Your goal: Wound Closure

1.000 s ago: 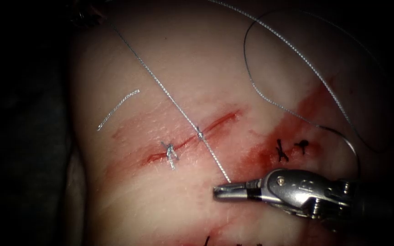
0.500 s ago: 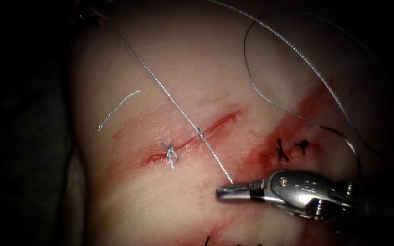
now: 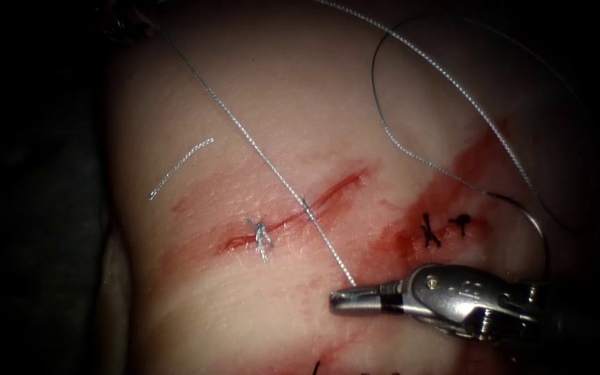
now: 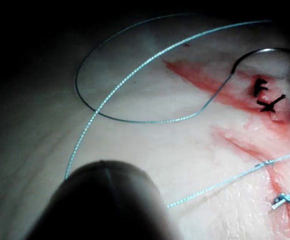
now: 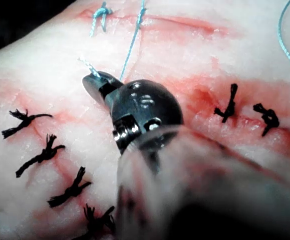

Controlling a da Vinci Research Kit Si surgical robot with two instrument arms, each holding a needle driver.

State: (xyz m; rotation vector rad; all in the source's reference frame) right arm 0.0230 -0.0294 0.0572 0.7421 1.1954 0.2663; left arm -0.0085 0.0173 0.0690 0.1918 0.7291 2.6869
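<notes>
1. The right arm's tool point(image 3: 345, 298) comes in from the lower right of the endoscope view, its tip lying just over the tissue point(image 3: 196, 305) below and right of the cut point(image 3: 293, 212)
2. Its jaws are closed on the free end of the thread point(image 3: 331, 253); in the right wrist view a short frayed tail pokes out past the tool point(image 5: 92, 80) tip
3. From that grip the thread runs taut up and to the left, crosses the cut at a small knot point(image 3: 305, 205), and carries on towards the dark upper left of the frame
4. A finished stitch point(image 3: 261, 236) with short cut tails sits on the cut, left of the taut strand
5. A loose cut piece of thread point(image 3: 178, 165) lies curved on the tissue in the left of the frame, well apart from the cut
6. The needle point(image 3: 529, 215), a thin dark curve, lies on the tissue at the right, above the tool's wrist and beside two black stitches point(image 3: 442, 228); neither tool holds it, and I cannot tell whether its tip is in the tissue
7. From it slack thread sweeps in a wide loop point(image 3: 383, 118) across the upper right
8. Red fluid point(image 3: 390, 239) stains the tissue around the cut and the black stitches
9. The left arm's shaft point(image 4: 110, 205) shows as a dark blur in the left wrist view; its jaws cannot be told
</notes>
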